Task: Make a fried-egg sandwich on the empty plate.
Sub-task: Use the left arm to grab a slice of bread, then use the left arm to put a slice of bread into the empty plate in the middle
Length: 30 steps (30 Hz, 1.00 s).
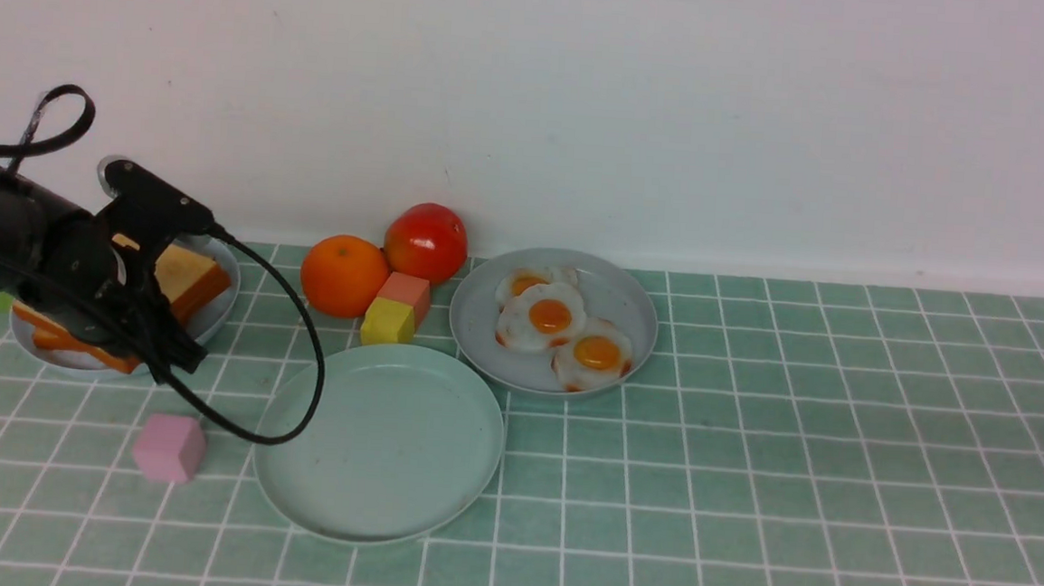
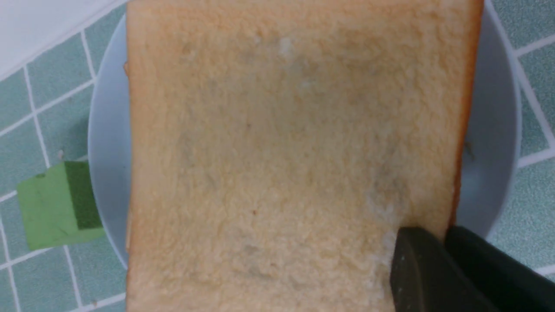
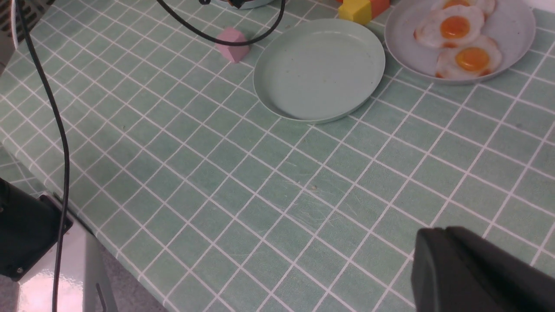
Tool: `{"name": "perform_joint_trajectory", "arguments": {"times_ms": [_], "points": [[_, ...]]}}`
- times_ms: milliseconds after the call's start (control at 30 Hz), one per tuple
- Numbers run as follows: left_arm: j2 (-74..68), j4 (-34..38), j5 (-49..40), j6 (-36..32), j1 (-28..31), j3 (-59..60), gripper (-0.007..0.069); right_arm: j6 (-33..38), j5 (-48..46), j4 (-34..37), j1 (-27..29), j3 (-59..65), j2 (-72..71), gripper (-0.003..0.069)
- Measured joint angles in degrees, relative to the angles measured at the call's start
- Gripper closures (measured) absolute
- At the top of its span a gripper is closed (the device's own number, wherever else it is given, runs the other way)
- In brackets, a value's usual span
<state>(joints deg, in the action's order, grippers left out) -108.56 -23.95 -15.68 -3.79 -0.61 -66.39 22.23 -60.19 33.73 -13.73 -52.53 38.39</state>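
the left end effector pinches the edge of a toast slice over the blue plate, near the wall; the right end effector is closed over open tabletop. the green plate lies bare, well in from the front, open room to its right. the toast is square, golden, orange-brown at the crust; white, orange-yolked eggs overlap on the grey plate.
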Motion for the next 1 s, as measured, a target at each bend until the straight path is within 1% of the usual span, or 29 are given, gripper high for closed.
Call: {"name": "perform_joint_trajectory", "arguments": {"times_ms": [233, 367, 400, 467, 533, 567, 600, 633, 700, 833, 1000], "points": [[6.04, 0.07, -1.87, 3.79, -0.1, 0.18, 0.0601, 0.0, -0.22, 0.0, 0.0, 0.0, 0.0, 0.0623], [13.47, 2.4, -7.71, 6.42, -3.35, 1.12, 0.0601, 0.0, -0.41, 0.05, 0.0, 0.0, 0.0, 0.062], [14.91, 2.98, -8.58, 6.56, -4.78, 1.7, 0.0603, 0.0, -0.46, 0.05, 0.0, 0.0, 0.0, 0.0619], [18.63, 5.4, -11.68, 6.82, -10.41, 4.77, 0.061, 0.19, -0.46, 0.16, 0.0, 0.0, 0.0, 0.0617], [21.1, 7.79, -13.99, 6.89, -17.75, 8.52, 0.061, 0.68, -0.4, 0.21, 0.0, 0.0, 0.0, 0.0616], [21.23, 7.97, -13.99, 6.89, -18.45, 8.85, 0.061, 0.69, -0.4, 0.21, 0.0, 0.0, 0.0, 0.0616], [21.6, 8.7, -14.63, 6.89, -21.23, 10.05, 0.061, 0.96, -0.4, 0.21, 0.0, 0.0, 0.0, 0.0616], [21.67, 9.62, -15.41, 6.89, -26.39, 11.76, 0.061, 1.3, -0.4, 0.21, 0.0, 0.0, 0.0, 0.0616], [20.68, 9.97, -15.67, 7.4, -31.78, 12.68, 0.061, 1.5, -0.31, 0.21, 0.0, 0.0, 0.0, 0.0616], [18.18, 9.17, -13.11, 10.04, -35.49, 12.85, 0.061, 1.5, -0.24, 0.21, 0.0, 0.0, 0.0, 0.0615], [14.75, 6.18, -9.4, 13.08, -35.61, 12.85, 0.061, 1.5, -1.16, 0.21, 0.0, 0.0, 0.0, 0.0607]]}}
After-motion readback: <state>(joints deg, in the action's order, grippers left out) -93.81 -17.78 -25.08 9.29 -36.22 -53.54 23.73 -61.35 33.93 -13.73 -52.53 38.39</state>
